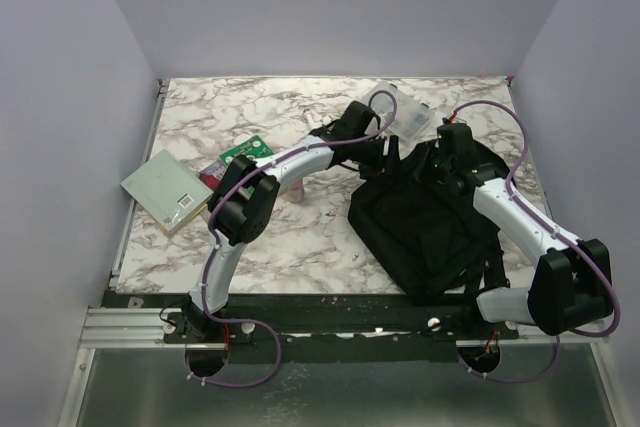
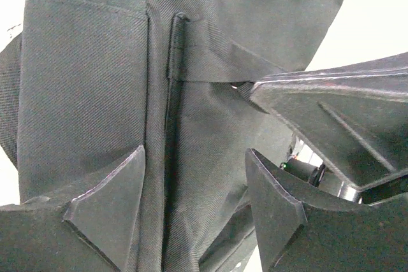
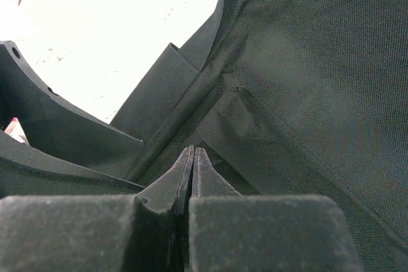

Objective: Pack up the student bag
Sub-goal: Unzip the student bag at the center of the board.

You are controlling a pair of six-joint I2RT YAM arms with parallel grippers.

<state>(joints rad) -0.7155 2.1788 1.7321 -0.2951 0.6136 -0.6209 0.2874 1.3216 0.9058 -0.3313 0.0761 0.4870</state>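
Left gripper fingers fill the near edge of the left wrist view, spread partway and holding nothing. Black cloth of the student bag lies directly beyond them. A raised seam runs lengthwise through the gap between the two fingers. Contact with the cloth cannot be confirmed.

Right wrist view: the right gripper has its jaws pressed together, tips set against a fold of bag cloth. Whether any cloth is nipped between them cannot be told. Bag fabric extends to the right and far side of the tips.

Top view: the bag lies right of centre on the table, long axis running near to far. Both grippers sit at its far end, close together, with the bag body on their near side. Judgement: the bag mouth must be parted there before anything goes in, and the left jaws, straddling the seam, are placed to close on it.
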